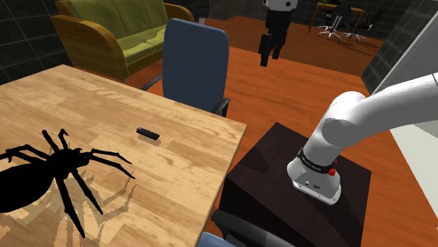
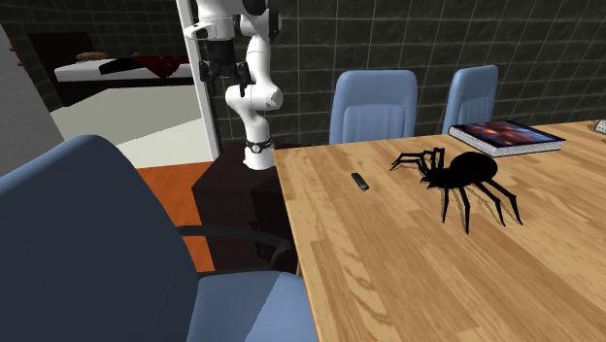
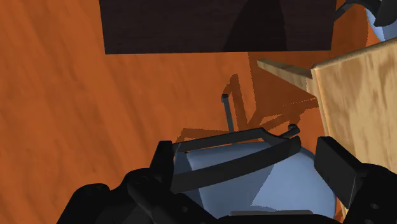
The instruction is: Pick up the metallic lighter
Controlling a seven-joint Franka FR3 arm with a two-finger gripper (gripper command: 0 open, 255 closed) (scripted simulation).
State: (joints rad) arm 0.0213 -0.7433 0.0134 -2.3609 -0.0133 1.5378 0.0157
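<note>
Nothing done, by the look of it! The small dark lighter lay untouched on the wooden desk, near a black spider. The fingers hung wide apart and empty above a blue chair, well off the desk. Reach, descent and grasp were all left to do.

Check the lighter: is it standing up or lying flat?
Lying flat. The dark lighter rests lengthwise on the wooden table, low and long in both exterior views, apart from the black spider.

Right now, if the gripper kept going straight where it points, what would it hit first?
Probably the blue chair beneath the gripper, at its dark armrest or seat, though depth is hard to judge.
</note>
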